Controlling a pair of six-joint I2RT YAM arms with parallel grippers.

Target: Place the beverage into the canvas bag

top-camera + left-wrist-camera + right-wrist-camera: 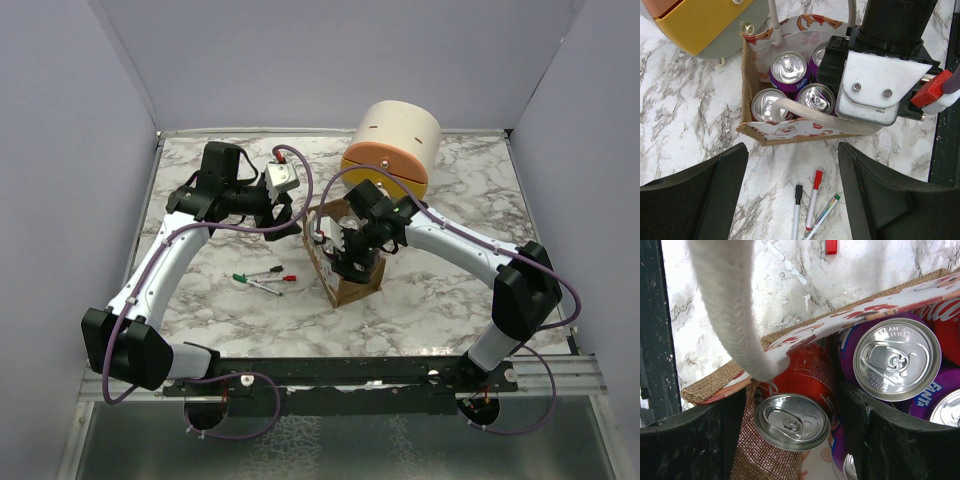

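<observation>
The canvas bag [352, 290] stands at the table's middle, tan burlap with a printed lining and pale rope handles [725, 305]. It holds several purple Fanta cans [787, 67]. A red cola can [805, 385] leans inside the bag [710, 387] by its wall, top towards the camera. My right gripper [792, 400] is down in the bag, fingers wide apart on either side of the red can, and also shows in the top view [352, 255]. My left gripper [792, 155] is open and empty above the table beside the bag [785, 132], and shows in the top view [285, 215].
A round cream and orange drawer unit [392, 140] stands just behind the bag. Three marker pens [265, 278] lie on the marble to the left of the bag, under my left gripper [812, 200]. Grey walls close in the table.
</observation>
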